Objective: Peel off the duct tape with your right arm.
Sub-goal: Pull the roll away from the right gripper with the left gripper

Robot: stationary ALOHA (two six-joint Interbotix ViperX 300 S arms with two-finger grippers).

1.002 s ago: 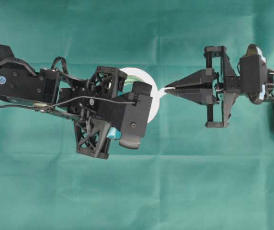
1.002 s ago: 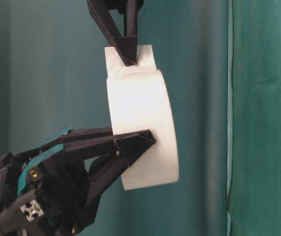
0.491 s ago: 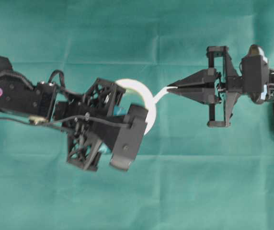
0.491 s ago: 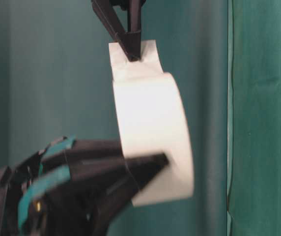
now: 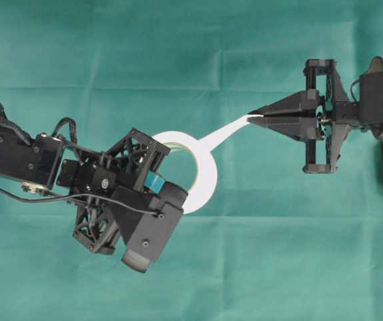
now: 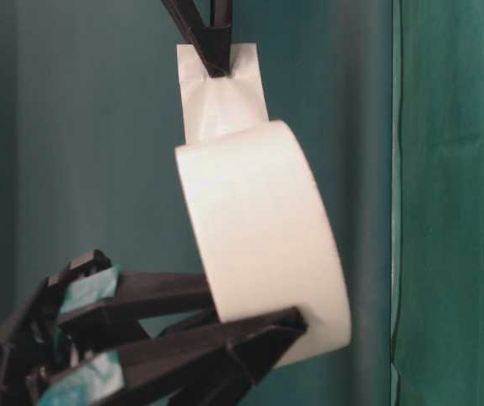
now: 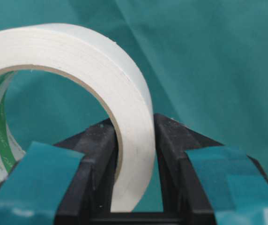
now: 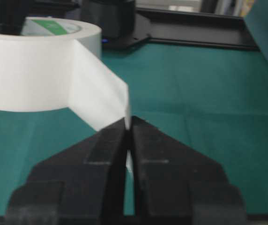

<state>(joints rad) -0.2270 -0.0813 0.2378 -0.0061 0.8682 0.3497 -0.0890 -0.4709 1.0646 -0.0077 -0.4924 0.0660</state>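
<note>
One white duct tape (image 5: 205,175) roll, strip peeled.

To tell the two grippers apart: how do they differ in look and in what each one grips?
The left gripper has teal patches on its fingers; the right gripper has plain black pointed ones. The left clamps the wall of the duct tape roll; the right pinches its loose strip end. Both are closed on tape.
</note>
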